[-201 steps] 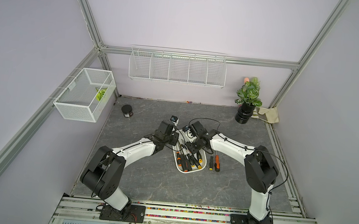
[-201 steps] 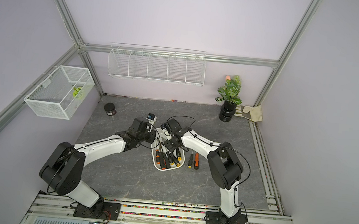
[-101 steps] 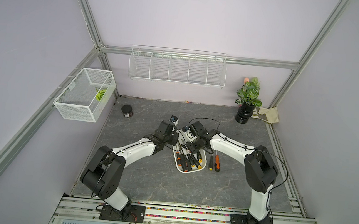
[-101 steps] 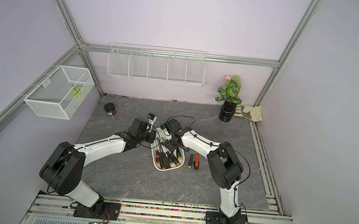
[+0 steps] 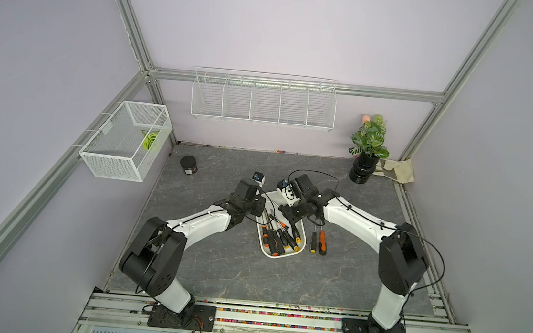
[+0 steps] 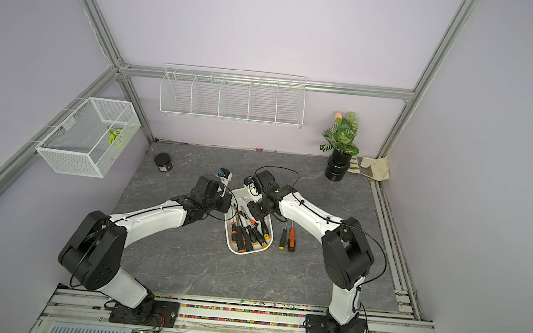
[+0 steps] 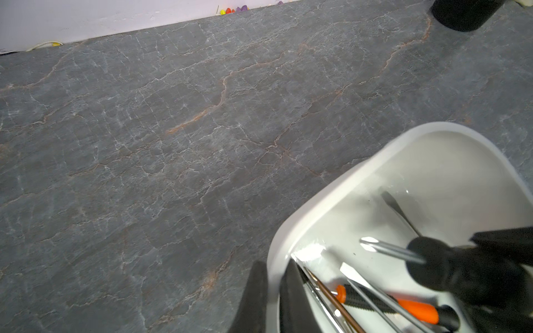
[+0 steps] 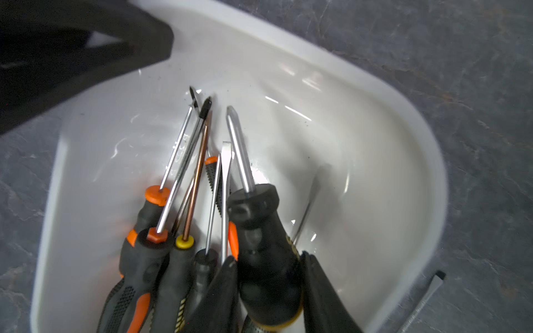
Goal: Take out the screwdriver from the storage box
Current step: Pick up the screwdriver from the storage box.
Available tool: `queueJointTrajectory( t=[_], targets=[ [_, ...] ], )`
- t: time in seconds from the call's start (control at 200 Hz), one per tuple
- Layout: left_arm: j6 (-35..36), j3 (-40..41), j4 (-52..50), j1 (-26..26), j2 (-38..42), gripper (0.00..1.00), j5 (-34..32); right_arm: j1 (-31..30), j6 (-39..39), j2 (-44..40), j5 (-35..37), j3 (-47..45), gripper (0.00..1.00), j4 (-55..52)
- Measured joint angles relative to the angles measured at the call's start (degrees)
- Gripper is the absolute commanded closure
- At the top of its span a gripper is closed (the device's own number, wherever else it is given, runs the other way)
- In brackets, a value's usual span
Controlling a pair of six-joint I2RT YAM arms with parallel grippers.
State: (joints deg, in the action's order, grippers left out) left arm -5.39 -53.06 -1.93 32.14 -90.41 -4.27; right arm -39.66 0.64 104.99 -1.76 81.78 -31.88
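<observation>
Two loose screwdrivers are lying on the table just beside the storage box, which is sitting mid-table. Inside it, the right gripper is squeezing the black-handled screwdriver among other screwdrivers. The left gripper is pinching the box's left wall. Farther back, a potted plant is standing.

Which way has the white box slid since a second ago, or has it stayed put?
No, it has stayed. The storage box still lies just as close beside the two loose screwdrivers.
</observation>
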Motion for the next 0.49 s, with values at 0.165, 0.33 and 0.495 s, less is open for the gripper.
queueJointTrajectory(
  t=[0.165,0.33,0.495],
  targets=[
    [-0.15,0.0,-0.09,0.0,0.0,1.0,-0.26,0.11,1.53,-3.19,-0.24,-2.89,1.0,-0.28],
    [-0.15,0.0,-0.11,0.0,0.0,1.0,-0.39,1.07,3.74,-9.64,-1.53,-9.27,1.0,-0.59],
    [-0.22,-0.02,-0.11,0.0,-0.28,1.0,-0.57,1.81,5.57,-20.83,0.87,-15.17,1.0,-0.74]
  ],
)
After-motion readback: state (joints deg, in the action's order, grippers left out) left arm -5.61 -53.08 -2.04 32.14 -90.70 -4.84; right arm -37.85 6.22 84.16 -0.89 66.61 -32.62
